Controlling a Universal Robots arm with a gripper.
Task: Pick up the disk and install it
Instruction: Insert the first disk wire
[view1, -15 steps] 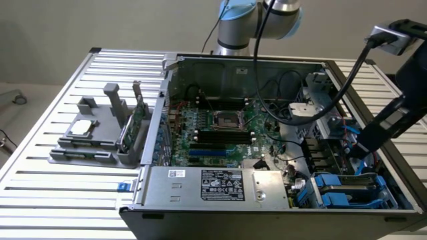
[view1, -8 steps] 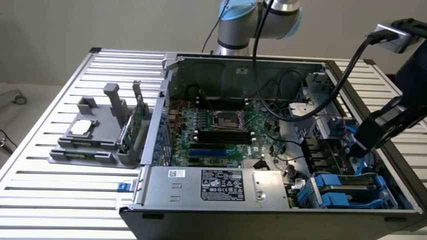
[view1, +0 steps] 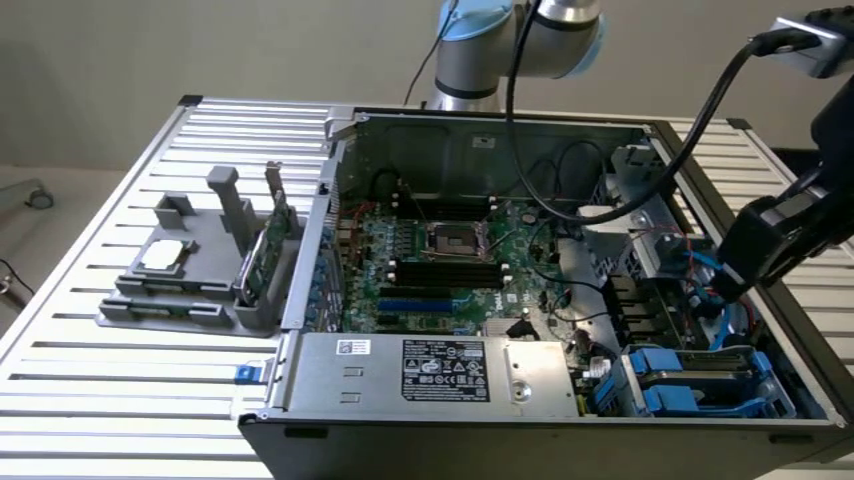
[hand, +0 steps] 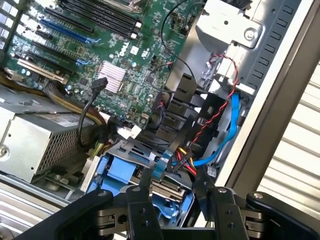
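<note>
- Plainly, the gripper (hand: 174, 178) is open: its two black fingers (hand: 148, 176) stand apart with nothing clamped between them. I judge the spread is set to suit the disk's width.
- It hangs over the drive corner of the case (view1: 747, 165), above the power supply (view1: 447, 370) and to the exterior view's right of it. Seen from there, the gripper (view1: 742, 275) is clear of everything below.
- The disk (hand: 165, 191) lies below the fingers and to the exterior view's near side of them, on edge in its bay. It sits just beside the power supply, on the exterior view's right.
- A blue bracket (hand: 120, 169) frames the disk (view1: 697, 365) on both sides, probably because the bracket is what catches in the bay's rails. Whether it is pushed fully home I cannot tell.
- A blue cable (hand: 231, 120) and a red-and-black twisted wire (hand: 220, 107) run down past the bay, on the far side of the disk from the power supply. They lie near the fingers, which likely explains why the gripper is held up above them and not lower down.
- The motherboard (view1: 441, 250) lies flat behind the power supply, deeper in the case and well apart from the gripper.
- A grey tray (view1: 167, 300) rests on the table (view1: 120, 400) outside the case, to the exterior view's left of the power supply. It holds a chip (view1: 167, 255) and an upright green card (view1: 254, 265), parked well apart from the gripper.
</note>
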